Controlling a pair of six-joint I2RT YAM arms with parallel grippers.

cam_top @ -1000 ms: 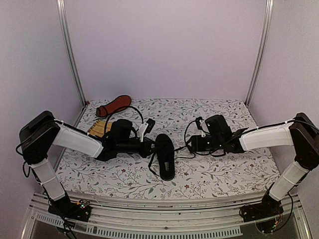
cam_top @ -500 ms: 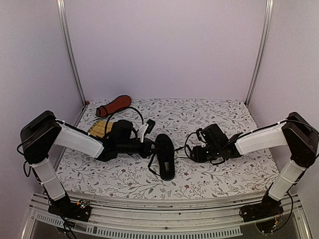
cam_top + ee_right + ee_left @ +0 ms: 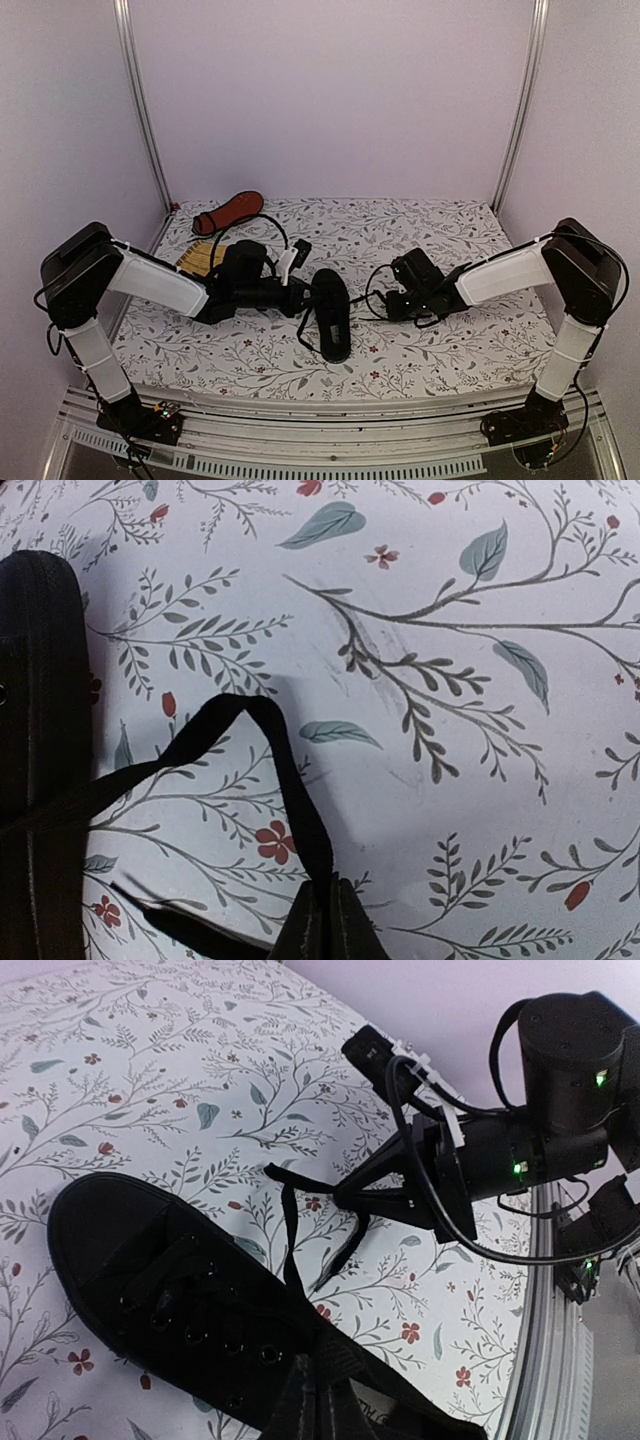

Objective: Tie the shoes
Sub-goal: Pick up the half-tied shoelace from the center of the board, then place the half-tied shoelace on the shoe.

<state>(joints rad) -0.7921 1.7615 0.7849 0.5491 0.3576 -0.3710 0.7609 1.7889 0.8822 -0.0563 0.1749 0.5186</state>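
Observation:
One of the black shoes lies mid-table, toe towards the back edge. The other shoe rests at the back left, reddish sole up. My left gripper is at the near shoe's left side. In the left wrist view it is shut over the collar of that shoe; whether it pinches anything is hidden. My right gripper sits right of the shoe, shut on a thin black lace that arches up from its tips. The left wrist view shows the right gripper holding that lace.
A yellow slatted mat lies behind my left arm. The floral tablecloth covers the table, with metal posts at the back corners. A loose lace end trails on the cloth between the grippers.
My right gripper has moved down towards the table and closed on the lace. The left arm and both shoes have stayed put.

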